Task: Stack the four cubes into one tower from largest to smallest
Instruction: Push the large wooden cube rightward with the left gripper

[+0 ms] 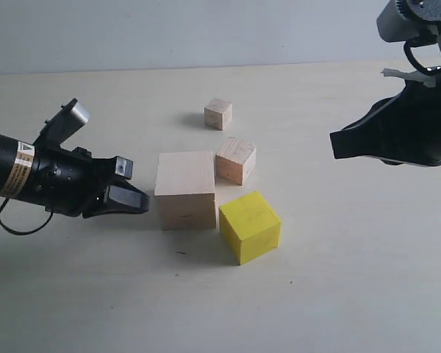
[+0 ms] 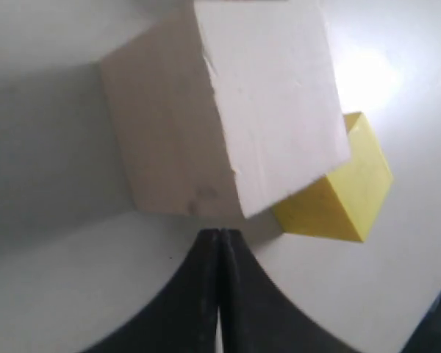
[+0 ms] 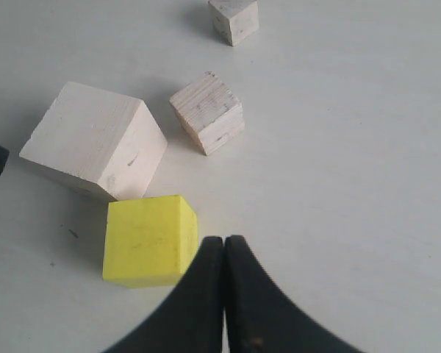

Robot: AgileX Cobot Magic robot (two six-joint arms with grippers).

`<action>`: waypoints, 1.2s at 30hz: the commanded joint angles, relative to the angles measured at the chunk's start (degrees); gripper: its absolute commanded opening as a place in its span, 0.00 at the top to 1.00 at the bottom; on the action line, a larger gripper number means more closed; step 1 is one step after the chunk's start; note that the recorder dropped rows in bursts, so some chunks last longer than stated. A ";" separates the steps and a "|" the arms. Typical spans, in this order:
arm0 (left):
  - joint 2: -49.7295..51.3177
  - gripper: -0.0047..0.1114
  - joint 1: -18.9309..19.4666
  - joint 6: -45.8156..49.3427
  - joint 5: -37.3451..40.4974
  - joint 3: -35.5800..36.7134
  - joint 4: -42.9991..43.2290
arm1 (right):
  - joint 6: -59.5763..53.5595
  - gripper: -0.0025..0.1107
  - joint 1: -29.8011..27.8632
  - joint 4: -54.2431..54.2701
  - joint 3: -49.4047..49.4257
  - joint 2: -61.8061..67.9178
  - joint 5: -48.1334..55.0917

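Note:
Four cubes stand apart on the pale table, none on another. The large pale cube [image 1: 185, 189] [image 2: 220, 110] [image 3: 95, 140] sits in the middle, with the yellow cube [image 1: 250, 226] [image 2: 338, 187] [image 3: 150, 240] at its front right. The medium pale cube [image 1: 236, 159] [image 3: 207, 112] is just behind, and the small pale cube [image 1: 218, 113] [image 3: 234, 19] farther back. My left gripper [image 1: 143, 201] [image 2: 220, 234] is shut and empty, low at the large cube's left side. My right gripper [image 1: 335, 144] [image 3: 224, 241] is shut and empty, raised to the right of the cubes.
The table [image 1: 338, 294] is pale grey-white, and its far edge meets a pale wall [image 1: 206, 29]. A black cable [image 1: 0, 220] trails from the left arm at the left border.

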 commanded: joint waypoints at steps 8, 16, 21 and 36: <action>-0.63 0.94 -3.33 -0.19 3.14 2.58 -0.03 | -0.21 0.98 0.04 -0.47 -0.57 -0.31 -0.03; -0.63 0.50 -3.33 1.96 5.28 2.58 -0.36 | -0.21 0.98 0.04 -0.47 -0.57 -0.31 -0.03; -0.63 0.47 -5.08 5.82 7.36 2.46 -2.01 | -0.21 0.98 0.04 -0.47 -0.57 -0.31 -0.28; 5.44 0.47 -8.11 6.85 11.02 -4.33 -1.73 | -0.21 0.98 0.04 -0.47 -0.57 -0.31 -0.40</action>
